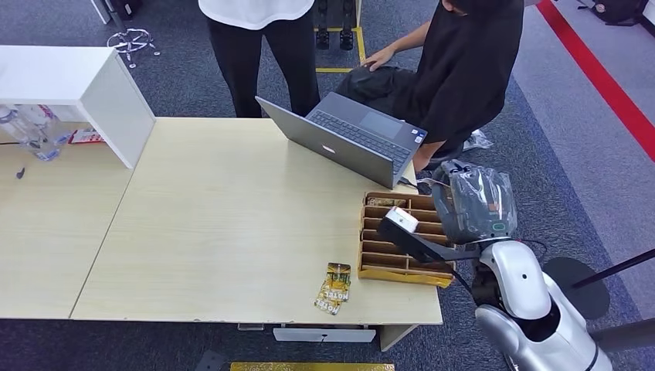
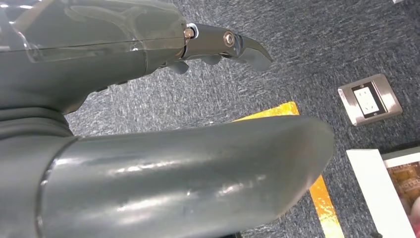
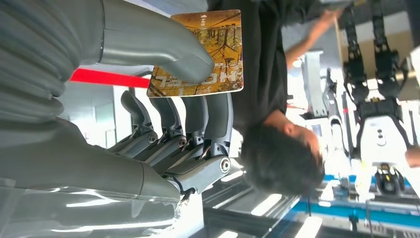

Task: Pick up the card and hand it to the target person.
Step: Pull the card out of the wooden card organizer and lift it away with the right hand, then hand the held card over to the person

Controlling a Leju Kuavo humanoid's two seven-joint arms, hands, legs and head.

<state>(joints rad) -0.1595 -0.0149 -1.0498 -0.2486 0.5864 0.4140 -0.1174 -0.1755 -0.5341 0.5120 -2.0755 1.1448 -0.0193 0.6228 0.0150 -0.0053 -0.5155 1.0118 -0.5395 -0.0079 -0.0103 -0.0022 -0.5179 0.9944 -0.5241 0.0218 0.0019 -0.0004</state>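
Note:
A yellow-brown hotel card point(image 3: 220, 37) is pinched between the thumb and fingers point(image 3: 198, 116) of my right hand point(image 3: 148, 124). In the head view my right hand point(image 1: 473, 202), under a clear plastic cover, is raised past the table's right end, beside a seated person in black point(image 1: 463, 69). That person point(image 3: 262, 64) is right behind the card in the right wrist view. Two more cards point(image 1: 334, 288) lie near the table's front edge. My left hand point(image 2: 124, 59) hangs over grey carpet with nothing in it, its fingers point(image 2: 237, 44) apart from the thumb.
A wooden card rack point(image 1: 402, 241) stands at the right end of the table point(image 1: 216, 232), with an open laptop point(image 1: 351, 139) behind it. At the back left are a white box point(image 1: 77, 85) and bottles point(image 1: 27, 131). A second person point(image 1: 259, 31) stands behind the table. A floor socket point(image 2: 369, 99) sits in the carpet.

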